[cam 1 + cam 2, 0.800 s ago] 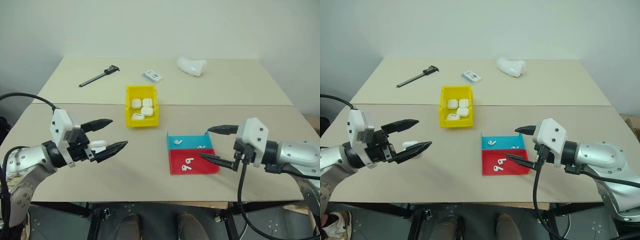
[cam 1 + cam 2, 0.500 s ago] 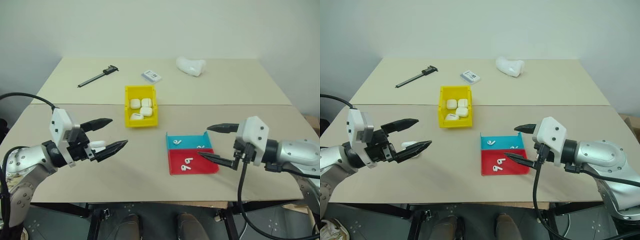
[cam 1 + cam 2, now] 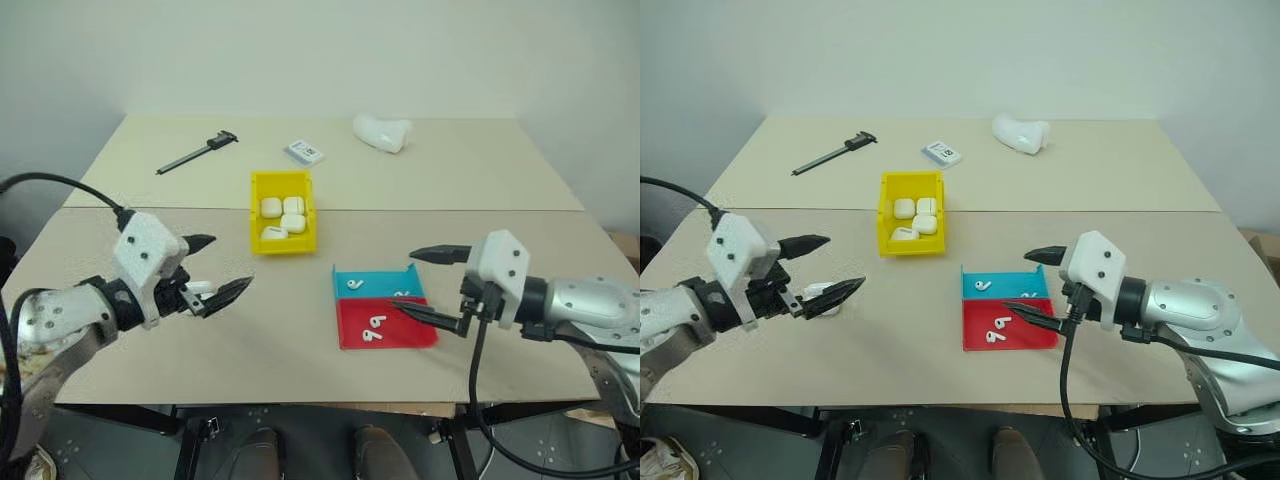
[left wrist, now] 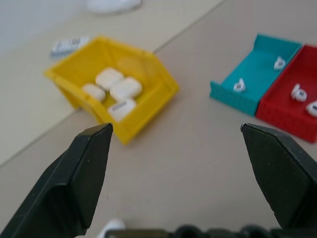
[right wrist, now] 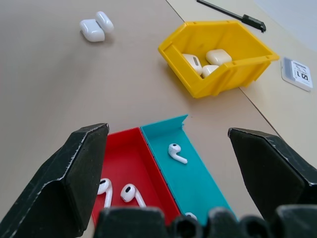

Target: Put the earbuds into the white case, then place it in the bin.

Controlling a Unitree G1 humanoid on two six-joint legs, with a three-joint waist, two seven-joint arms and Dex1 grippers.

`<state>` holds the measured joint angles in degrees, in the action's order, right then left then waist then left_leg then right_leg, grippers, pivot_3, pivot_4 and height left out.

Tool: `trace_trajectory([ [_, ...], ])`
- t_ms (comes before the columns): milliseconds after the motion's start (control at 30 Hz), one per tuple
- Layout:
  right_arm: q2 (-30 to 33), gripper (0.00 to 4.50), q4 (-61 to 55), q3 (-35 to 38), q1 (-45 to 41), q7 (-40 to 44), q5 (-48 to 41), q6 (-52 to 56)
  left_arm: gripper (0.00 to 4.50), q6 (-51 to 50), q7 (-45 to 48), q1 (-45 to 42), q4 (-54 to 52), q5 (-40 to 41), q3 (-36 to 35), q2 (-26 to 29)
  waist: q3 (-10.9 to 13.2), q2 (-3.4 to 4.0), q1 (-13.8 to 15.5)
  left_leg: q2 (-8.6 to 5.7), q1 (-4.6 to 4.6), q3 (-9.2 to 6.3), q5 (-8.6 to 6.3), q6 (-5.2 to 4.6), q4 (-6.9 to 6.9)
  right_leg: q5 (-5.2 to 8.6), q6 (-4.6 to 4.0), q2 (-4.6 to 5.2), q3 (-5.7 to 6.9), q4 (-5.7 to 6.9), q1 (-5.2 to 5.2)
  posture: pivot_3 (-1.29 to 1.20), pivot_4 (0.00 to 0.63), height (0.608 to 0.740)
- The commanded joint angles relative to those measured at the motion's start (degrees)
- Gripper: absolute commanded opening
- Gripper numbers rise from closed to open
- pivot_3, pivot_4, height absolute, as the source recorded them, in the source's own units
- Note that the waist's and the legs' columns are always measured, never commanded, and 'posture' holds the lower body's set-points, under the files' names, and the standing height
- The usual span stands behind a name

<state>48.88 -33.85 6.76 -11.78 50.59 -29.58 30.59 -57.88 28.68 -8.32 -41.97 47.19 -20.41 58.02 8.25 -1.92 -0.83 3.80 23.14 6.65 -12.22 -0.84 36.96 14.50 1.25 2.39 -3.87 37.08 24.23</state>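
1. Your left gripper (image 3: 218, 266) sits at the left of the head view, well above the table (image 3: 300, 340). Its two black fingers are spread wide and hold nothing.
2. Your right gripper (image 3: 432, 287) sits at the right of the head view, over the right edge of the red-and-blue tray (image 3: 384, 308). Its fingers are also spread wide and hold nothing.
3. You can see the white case (image 5: 97, 26) lying open on the bare table in the upper left of the right wrist view. In the head view it lies between your left gripper's fingers, and whether it touches them cannot be told.
4. The earbuds are still in the tray: two in the red half (image 5: 117, 191), one plainly seen in the blue half (image 5: 175, 152), and a second, partly hidden, near the blue half's edge.
5. The bin (image 3: 283, 211) stands in the centre of the head view, above and left of the tray. It already holds several white cases (image 3: 282, 214).
6. Along the top of the head view you have a caliper (image 3: 197, 151), a small card (image 3: 304, 152) and a lumpy white object (image 3: 383, 131).
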Motion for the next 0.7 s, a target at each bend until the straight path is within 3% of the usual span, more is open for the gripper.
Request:
trace_trajectory([
  [33,-0.25,4.47,-1.1,0.15,-1.53,-0.13,-1.14,0.01,4.5,-17.15,-5.11,-7.5,1.78,8.51,0.58,2.91,0.0,-0.01,0.01,0.0,0.0,0.0,0.0,0.0,0.0,0.01,0.01,0.01,0.0,0.0,0.0,0.0,0.15,0.74],
  [133,-0.59,4.47,-1.11,-0.87,-1.83,-0.52,-0.91,-0.02,4.5,-32.15,-10.34,-16.59,5.73,11.63,0.66,-0.1,0.02,-0.03,0.04,-0.03,0.01,-0.02,0.0,0.0,-0.01,0.02,0.04,0.0,0.01,0.0,-0.01,0.0,0.15,0.74],
  [200,-0.9,4.47,-0.9,-1.61,-2.43,-0.88,-0.73,0.01,4.5,-34.62,-12.77,-19.26,9.55,15.57,2.89,1.76,0.04,-0.07,0.04,-0.04,0.02,-0.03,0.0,0.0,0.0,0.02,0.04,-0.01,0.02,0.02,0.0,0.0,0.15,0.74],
  [367,-1.36,4.47,0.29,-2.46,-3.52,-0.67,-0.67,-0.37,4.5,-34.62,-29.38,-22.1,19.06,29.19,6.64,6.09,0.05,-0.09,-0.23,-0.02,0.01,-0.08,0.0,0.0,-0.01,0.0,0.01,0.01,-0.03,0.04,0.02,0.0,0.15,0.74],
  [433,-1.35,4.47,0.58,-2.76,-3.81,-0.35,-0.82,-0.47,4.5,-34.62,-35.92,-23.25,23.67,38.57,8.17,9.57,0.08,-0.14,-0.24,0.0,0.01,-0.09,0.0,0.0,-0.01,0.0,0.0,0.0,-0.03,0.07,0.05,0.0,0.15,0.74],
  [500,-1.57,4.47,0.84,-3.26,-4.18,-0.08,-0.98,-0.59,4.5,-26.29,-48.43,-22.15,26.9,55.13,14.15,17.86,0.15,-0.26,-0.21,0.0,0.01,-0.1,0.0,0.01,-0.01,0.0,0.0,0.03,-0.02,0.07,0.05,0.0,0.15,0.74],
  [567,-1.99,4.47,0.92,-3.84,-4.58,-0.15,-1.01,-0.61,4.5,-19.5,-55.36,-21.82,28.25,64.52,19.13,23.03,0.18,-0.3,-0.11,0.1,0.03,-0.11,-0.01,0.02,-0.05,-0.02,-0.02,0.14,-0.02,0.07,0.08,0.0,0.15,0.74],
  [700,-3.54,4.47,0.75,-5.24,-5.11,-0.77,-0.69,-0.78,4.5,-18.05,-56.15,-26.26,33.23,65.81,25.66,23.21,0.18,-0.29,0.53,-0.1,-0.01,-0.06,0.0,0.04,-0.05,-0.02,-0.02,0.21,0.04,0.08,0.02,0.0,0.15,0.74],
])
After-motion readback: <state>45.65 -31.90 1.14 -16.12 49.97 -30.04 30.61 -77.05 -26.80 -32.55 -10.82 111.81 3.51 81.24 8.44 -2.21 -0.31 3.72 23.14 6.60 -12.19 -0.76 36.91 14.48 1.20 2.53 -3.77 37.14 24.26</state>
